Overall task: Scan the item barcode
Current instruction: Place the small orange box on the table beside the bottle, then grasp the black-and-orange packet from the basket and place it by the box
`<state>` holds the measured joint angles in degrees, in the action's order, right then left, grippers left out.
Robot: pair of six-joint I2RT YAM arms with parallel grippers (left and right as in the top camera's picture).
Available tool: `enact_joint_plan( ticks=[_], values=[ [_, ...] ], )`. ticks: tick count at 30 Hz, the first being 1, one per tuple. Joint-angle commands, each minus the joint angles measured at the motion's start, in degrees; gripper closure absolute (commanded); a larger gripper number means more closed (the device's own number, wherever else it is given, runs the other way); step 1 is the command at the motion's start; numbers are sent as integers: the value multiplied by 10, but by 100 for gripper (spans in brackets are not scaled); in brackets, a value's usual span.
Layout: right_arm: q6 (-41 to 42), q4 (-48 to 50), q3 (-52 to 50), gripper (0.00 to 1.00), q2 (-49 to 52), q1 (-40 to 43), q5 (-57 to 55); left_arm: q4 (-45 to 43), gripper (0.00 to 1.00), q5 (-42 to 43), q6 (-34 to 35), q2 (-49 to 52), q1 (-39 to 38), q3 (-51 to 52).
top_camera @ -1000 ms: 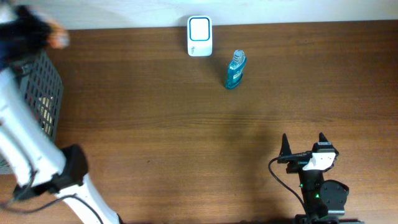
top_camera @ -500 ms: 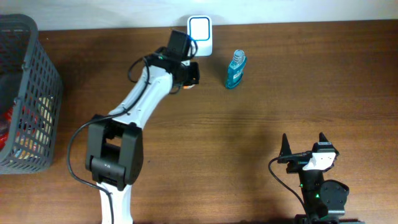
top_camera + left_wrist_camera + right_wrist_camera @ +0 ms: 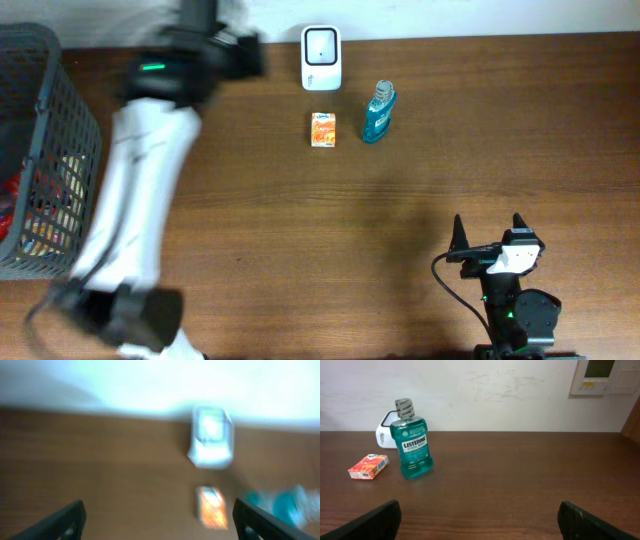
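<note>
Your small orange cardboard box [image 3: 322,130] lies flat on the brown wooden desk [image 3: 300,230]. It sits near the white barcode scanner [image 3: 321,58] and just beside the upright blue-green mouthwash bottle [image 3: 378,112], touching neither. Your left tool [image 3: 159,522] is released and empty, blurred, up near the scanner. Your right tool [image 3: 487,232] is spread wide, well apart from the box. A dark mesh basket [image 3: 85,150] stands at the desk's left end.

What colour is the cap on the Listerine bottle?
Grey cap on the teal Listerine bottle; clearest in the right wrist view.
</note>
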<state>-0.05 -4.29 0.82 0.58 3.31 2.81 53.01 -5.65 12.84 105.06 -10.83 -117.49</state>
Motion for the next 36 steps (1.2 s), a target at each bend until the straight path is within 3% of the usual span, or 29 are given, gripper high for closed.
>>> enact_joint_plan(
  ticks=[1, 5, 9, 14, 16, 17, 22, 28, 29, 30, 32, 34, 36],
  values=[
    [-2, -1, -5, 1, -4, -3, -3, 14, 12, -136, -24, -78, 160, -20],
    [-2, -1, -5, 1, -4, -3, -3, 50, 13, -171, -24, -66, 350, -11],
    [-2, -1, -5, 1, -4, -3, -3, 91, 14, -80, -25, -5, 464, -6],
    [-2, -1, -5, 1, -4, -3, -3, 113, 14, 30, -127, 90, 490, -6],
    [-2, -1, -5, 1, -4, -3, -3, 119, 21, 53, -153, 123, 489, -6],
    [-2, -1, -5, 1, -4, -3, -3, 129, 20, 59, -177, 157, 487, -6],
    [-2, -1, -5, 1, -4, -3, -3, 139, 23, 59, -188, 217, 487, -6],
    [-2, -1, -5, 1, -4, -3, -3, 137, 57, 59, -192, 263, 487, -6],
    [-2, -1, -5, 1, -4, -3, -3, 135, 74, 59, -192, 264, 487, -6],
    [-2, -1, -5, 1, -4, -3, -3, 132, 82, 59, -192, 264, 487, -6],
    [-2, -1, -5, 1, -4, -3, -3, 131, 87, 59, -191, 264, 488, -7],
    [-2, -1, -5, 1, -4, -3, -3, 138, 100, 59, -186, 261, 489, -18],
    [-2, -1, -5, 1, -4, -3, -3, 165, 100, 59, -139, 252, 489, -72]
  ],
)
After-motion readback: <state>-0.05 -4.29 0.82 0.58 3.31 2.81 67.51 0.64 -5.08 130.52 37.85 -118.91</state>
